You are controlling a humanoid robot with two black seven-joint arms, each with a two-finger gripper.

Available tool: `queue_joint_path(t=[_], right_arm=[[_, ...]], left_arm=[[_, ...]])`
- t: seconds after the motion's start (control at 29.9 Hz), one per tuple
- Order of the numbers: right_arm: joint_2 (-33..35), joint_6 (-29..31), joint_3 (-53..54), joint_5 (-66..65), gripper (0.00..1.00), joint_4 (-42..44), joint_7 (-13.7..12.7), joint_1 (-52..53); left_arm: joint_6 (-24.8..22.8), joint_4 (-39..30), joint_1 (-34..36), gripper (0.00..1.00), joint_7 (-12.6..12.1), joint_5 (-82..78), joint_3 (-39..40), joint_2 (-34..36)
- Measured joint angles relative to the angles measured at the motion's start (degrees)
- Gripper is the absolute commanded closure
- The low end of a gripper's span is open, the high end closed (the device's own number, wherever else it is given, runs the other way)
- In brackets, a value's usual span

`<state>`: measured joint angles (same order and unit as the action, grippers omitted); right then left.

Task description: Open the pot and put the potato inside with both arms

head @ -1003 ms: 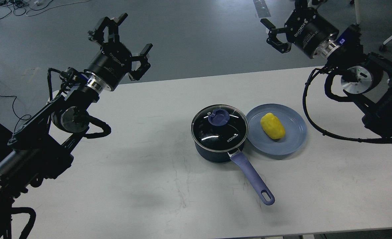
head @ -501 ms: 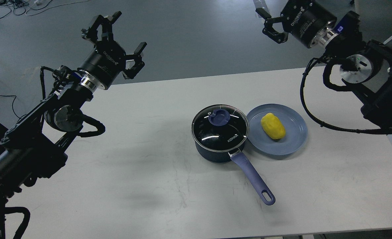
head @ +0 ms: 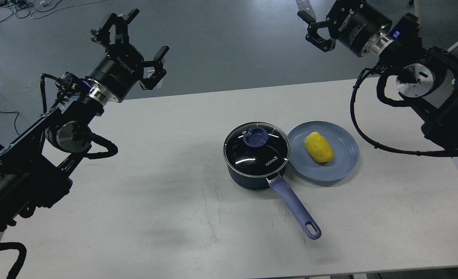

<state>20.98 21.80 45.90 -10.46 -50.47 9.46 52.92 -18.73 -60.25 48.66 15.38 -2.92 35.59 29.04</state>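
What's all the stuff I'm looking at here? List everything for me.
table: one, white, fills the lower view
pot: one, dark blue, long handle towards the camera, table centre
lid: one, glass, blue knob, closed on the pot
plate: one, blue, right of the pot, touching it
potato: one, yellow, on the plate
cables: several, dark, floor top left
left tool: one, black, open, raised at far left
right tool: one, black, open, raised top right
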Motion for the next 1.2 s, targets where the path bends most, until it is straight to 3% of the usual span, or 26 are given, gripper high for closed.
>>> queue_joint_path(t=[0.27,0.7,0.77,0.84,0.9,1.04,1.2], right_arm=[[-0.2,-0.1,0.0,0.0,0.0,0.0,0.0,0.0],[-0.2,-1.0,0.1,0.0,0.0,0.0,0.0,-0.5],[-0.1,-1.0,0.2,0.0,0.0,0.2,0.1,-0.6],[0.1,-1.0,0.3,0.0,0.0,0.2,0.2,-0.8],[0.3,-1.1,0.5,0.0,0.0,0.3,0.2,-1.0],[1.7,-1.4,1.3,0.1,0.0,0.7,0.4,-1.1],[3.1,-2.7,3.0,0.2,0.0,2.3,0.6,-1.5]], left_arm=[[3.7,-0.3,-0.1,0.02,0.3,0.0,0.0,-0.5],[5.3,-0.4,0.0,0.02,1.2,-3.2,0.0,-1.8],[8.3,-0.8,0.5,0.02,4.3,-12.5,0.2,-2.9],[13.9,-1.8,1.0,0.02,8.4,-25.1,0.3,-4.1],[20.2,-3.5,1.0,0.02,10.5,-36.5,0.2,-5.0],[31.5,-7.6,0.9,0.02,11.6,-58.1,-2.7,-7.4],[39.5,-8.2,1.6,0.02,11.8,-81.6,-12.1,-9.7]])
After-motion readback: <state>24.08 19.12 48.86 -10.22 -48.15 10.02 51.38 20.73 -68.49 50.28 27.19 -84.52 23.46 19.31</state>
